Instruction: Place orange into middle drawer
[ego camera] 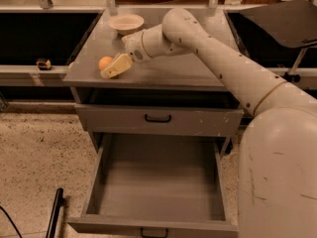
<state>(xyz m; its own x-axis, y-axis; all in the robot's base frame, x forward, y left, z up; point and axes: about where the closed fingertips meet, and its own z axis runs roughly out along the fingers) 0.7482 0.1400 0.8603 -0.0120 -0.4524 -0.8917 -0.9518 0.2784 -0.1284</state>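
Note:
The orange [104, 62] sits on the grey cabinet top [168, 71] near its front left corner. My gripper [113, 68] is down on the cabinet top right at the orange, on its right and front side, and partly covers it. The arm reaches in from the right. The middle drawer [158, 180] is pulled out wide below, with a plain grey floor, low side walls and a dark handle [154, 232] at the front; nothing lies in it.
A shallow cream bowl [126, 22] stands at the back of the cabinet top. A shut drawer front with a black handle [158, 118] is above the open drawer. A small dark object [43, 63] lies on the left ledge. A black rod [54, 217] leans on the floor at left.

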